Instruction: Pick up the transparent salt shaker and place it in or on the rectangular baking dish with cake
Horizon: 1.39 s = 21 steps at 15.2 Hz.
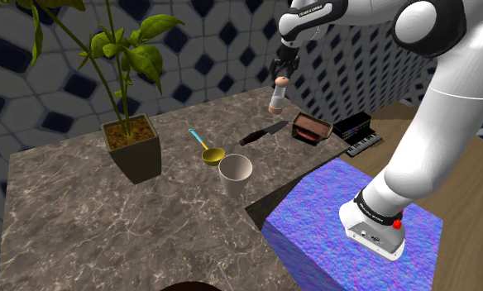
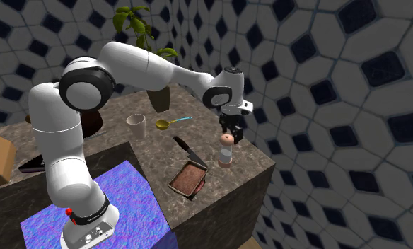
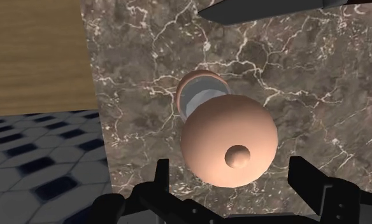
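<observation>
Gripper is being held open directly above the salt shaker, pointing down, and nothing is being gripped. In the wrist view the two black fingers are being shown spread wide on either side of the shaker's rounded peach cap. Marble is showing in both gaps, so no contact is being made. The shaker is being seen upright on the dark marble counter, near the corner at the second exterior view's right. It has a peach cap and base and a pale body. The baking dish, rectangular with a brown filling, is lying near the shaker, to its left and nearer in that view, not touching it. A black knife is lying between the dish and a yellow spoon with a blue handle. Farther left a pale cup and a potted plant are standing. In the shoulder view a small keyboard is being shown right of the dish.
</observation>
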### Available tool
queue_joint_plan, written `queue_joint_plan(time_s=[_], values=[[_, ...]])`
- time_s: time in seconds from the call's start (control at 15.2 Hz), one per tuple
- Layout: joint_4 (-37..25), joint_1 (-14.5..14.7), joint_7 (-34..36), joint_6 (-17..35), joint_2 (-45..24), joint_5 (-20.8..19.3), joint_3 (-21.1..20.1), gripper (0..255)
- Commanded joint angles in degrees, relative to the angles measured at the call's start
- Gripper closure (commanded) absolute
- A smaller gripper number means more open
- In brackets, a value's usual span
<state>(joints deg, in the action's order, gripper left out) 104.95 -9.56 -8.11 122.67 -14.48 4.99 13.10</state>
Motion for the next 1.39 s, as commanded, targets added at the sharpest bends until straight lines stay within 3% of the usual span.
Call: queue_joint_plan(time_s=[0.0,0.46,0.53,1.32], values=[[0.7,0.0,-0.1,1.1,-0.3,0.1,0.0,0],[0.7,0.0,-0.1,1.0,-0.3,0.1,0.0,0],[0.7,0.0,-0.1,1.0,-0.3,0.1,0.0,255],[-0.5,0.1,0.2,-1.0,0.5,-0.2,0.0,255]])
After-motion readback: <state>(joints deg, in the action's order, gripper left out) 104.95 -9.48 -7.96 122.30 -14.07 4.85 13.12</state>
